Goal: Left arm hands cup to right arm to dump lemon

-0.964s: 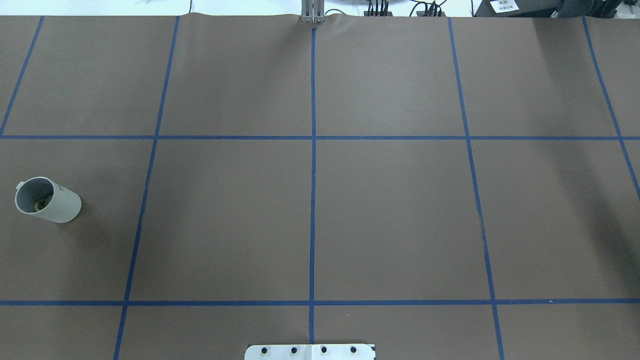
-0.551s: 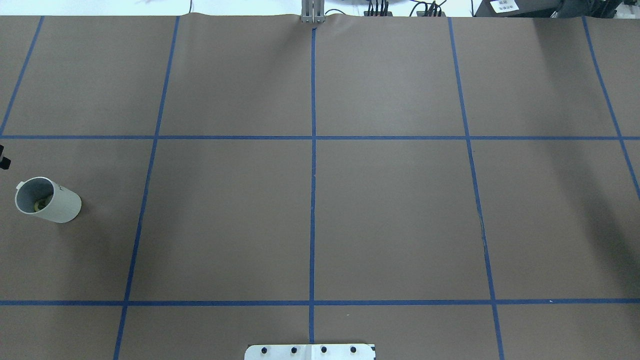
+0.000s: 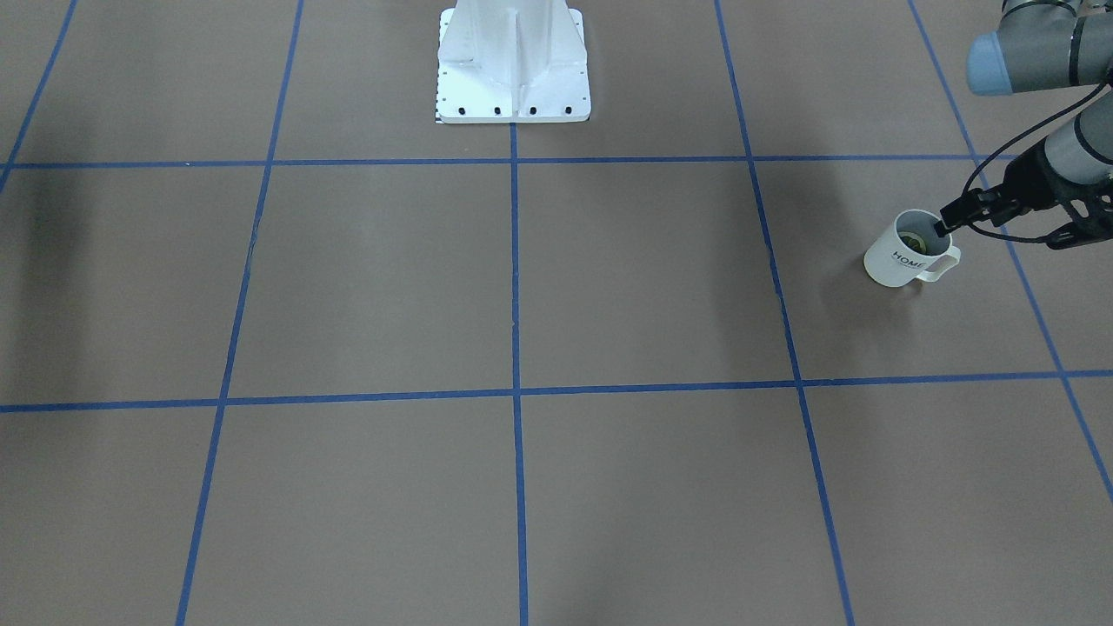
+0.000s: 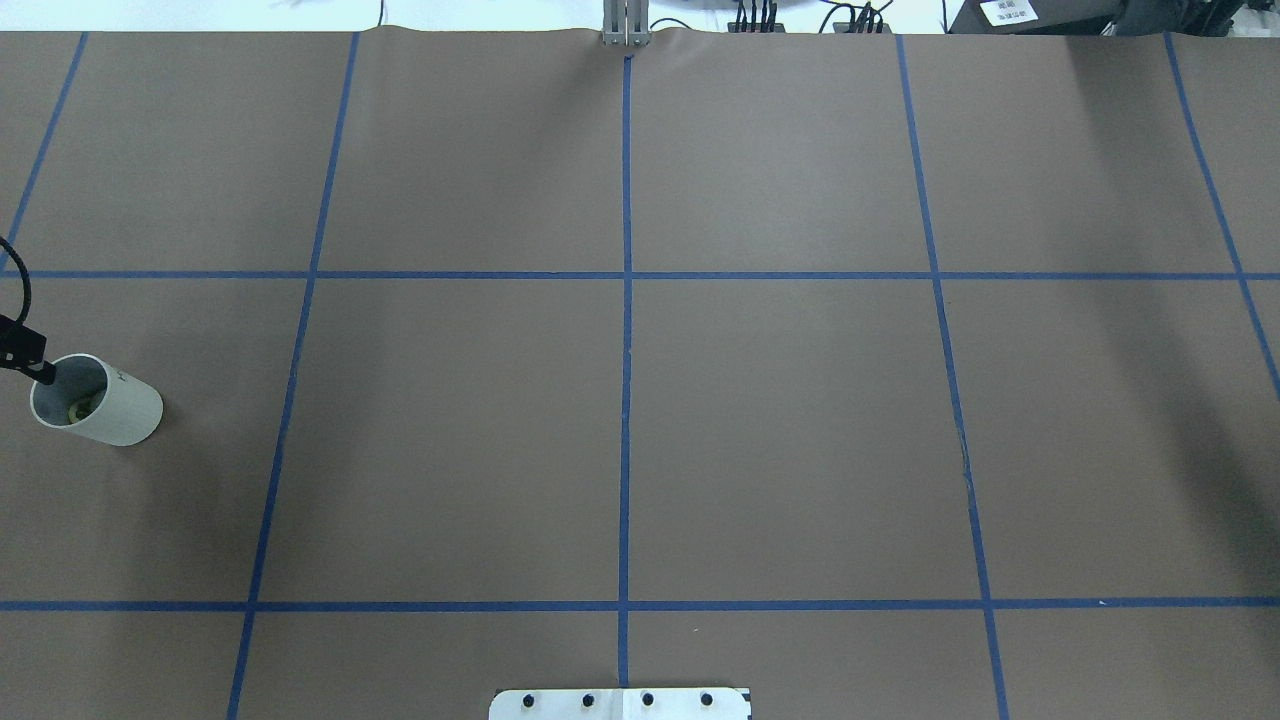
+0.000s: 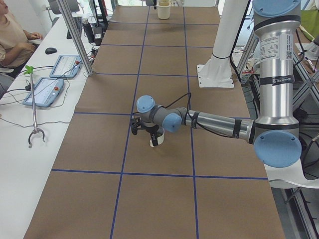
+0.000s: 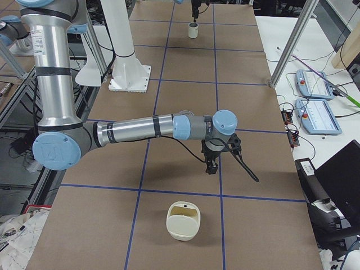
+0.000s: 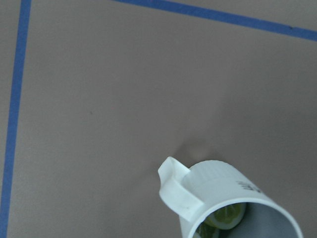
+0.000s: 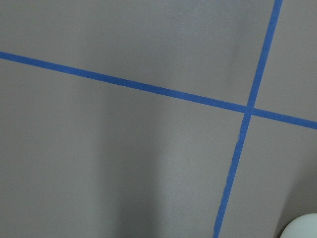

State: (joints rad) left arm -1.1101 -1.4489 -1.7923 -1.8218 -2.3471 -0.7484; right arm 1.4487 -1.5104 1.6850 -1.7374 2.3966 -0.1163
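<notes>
The white "HOME" cup [image 3: 904,256] stands upright at the table's far left in the overhead view [image 4: 110,410]. The lemon [image 3: 913,239] lies inside it and also shows in the left wrist view [image 7: 225,216], through the cup's open mouth. My left gripper [image 3: 945,226] reaches the cup's rim by the handle, with only its black tip showing overhead [image 4: 44,374]. It is open. My right gripper [image 6: 211,167] hangs low over the table far from the cup, and it is open.
A cream container [image 6: 183,221] sits on the table near my right gripper, and its edge shows in the right wrist view [image 8: 303,228]. The robot's white base [image 3: 513,61] stands at the table's middle edge. Blue tape lines grid the brown table.
My left gripper has come in from the overhead view's left edge and moved down to the cup's rim. The cup and lemon have not moved.
</notes>
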